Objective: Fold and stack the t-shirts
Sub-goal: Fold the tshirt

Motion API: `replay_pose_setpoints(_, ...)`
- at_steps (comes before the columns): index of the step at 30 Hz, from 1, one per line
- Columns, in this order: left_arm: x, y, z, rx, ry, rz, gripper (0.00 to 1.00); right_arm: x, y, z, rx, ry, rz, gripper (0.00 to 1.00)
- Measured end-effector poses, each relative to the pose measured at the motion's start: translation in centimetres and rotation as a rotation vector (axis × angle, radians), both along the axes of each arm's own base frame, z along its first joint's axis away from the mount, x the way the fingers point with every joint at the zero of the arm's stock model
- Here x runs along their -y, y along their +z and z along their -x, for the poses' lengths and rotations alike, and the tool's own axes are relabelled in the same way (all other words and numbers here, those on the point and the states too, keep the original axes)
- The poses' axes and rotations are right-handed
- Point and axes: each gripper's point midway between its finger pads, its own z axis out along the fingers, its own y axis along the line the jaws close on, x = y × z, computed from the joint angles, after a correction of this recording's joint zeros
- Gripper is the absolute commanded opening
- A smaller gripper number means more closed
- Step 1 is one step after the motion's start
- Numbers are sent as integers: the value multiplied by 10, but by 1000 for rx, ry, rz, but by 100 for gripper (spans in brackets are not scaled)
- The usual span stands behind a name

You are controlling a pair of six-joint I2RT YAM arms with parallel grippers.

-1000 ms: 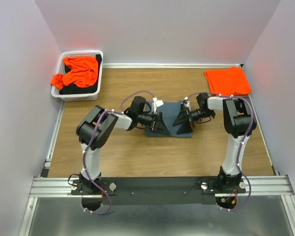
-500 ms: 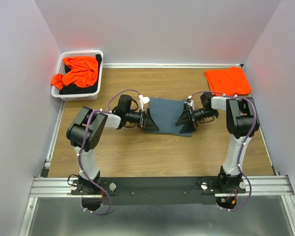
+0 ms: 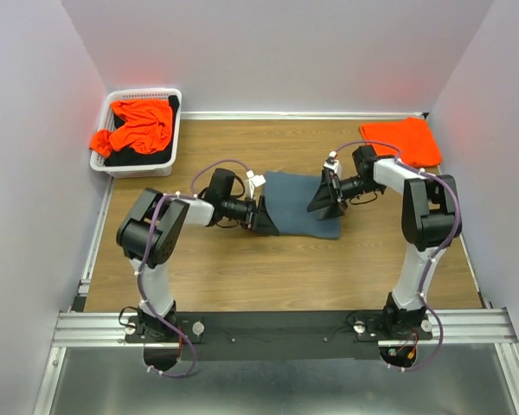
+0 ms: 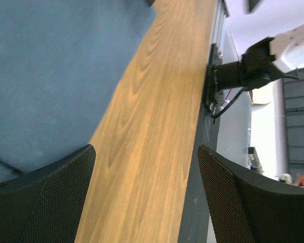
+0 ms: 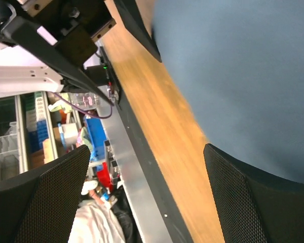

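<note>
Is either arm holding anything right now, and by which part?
Nothing is held. The left pincer and right pincer both stand wide open at opposite ends of the slate blue-grey t-shirt, clamping no cloth.

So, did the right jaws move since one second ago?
Yes. The right jaws went away from the base rail, toward the folded orange t-shirt.
</note>
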Motion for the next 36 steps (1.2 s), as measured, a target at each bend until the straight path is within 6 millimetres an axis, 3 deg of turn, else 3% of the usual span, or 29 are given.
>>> replay_pose_setpoints(3,-3,-28,1,-79,11,-33,83,2,-25,1,-45,9,24,100)
replay_pose_setpoints(5,-6,-29,-4,-81,18,-29,81,4,-46,2,-82,16,54,100)
replay_pose_setpoints(7,-8,-28,-13,-61,38,-39,79,5,-48,2,-107,18,51,100)
replay_pose_setpoints(10,-14,-24,-23,-15,80,-82,76,10,-48,-12,-12,38,123,100)
replay_pose_setpoints(13,-19,3,-33,110,108,-116,74,18,-45,-30,102,49,201,100)
replay_pose_setpoints(16,-8,49,-51,347,115,-131,70,22,-21,-52,228,36,247,100)
replay_pose_setpoints(18,13,89,-54,588,85,-129,70,25,3,-64,308,11,265,100)
replay_pose_setpoints(21,50,134,-34,895,12,-105,69,32,43,-80,432,-53,295,100)
replay_pose_setpoints(24,79,146,-14,1104,-47,-104,69,54,78,-91,533,-174,351,100)
replay_pose_setpoints(27,98,133,-9,1243,-94,-155,70,86,104,-103,626,-302,450,100)
replay_pose_setpoints(30,114,101,-12,1353,-160,-239,67,103,109,-112,663,-369,519,100)
replay_pose_setpoints(34,138,43,-9,1430,-308,-333,46,118,88,-110,605,-405,560,100)
replay_pose_setpoints(36,146,22,-7,1445,-365,-358,42,137,74,-109,539,-444,556,100)
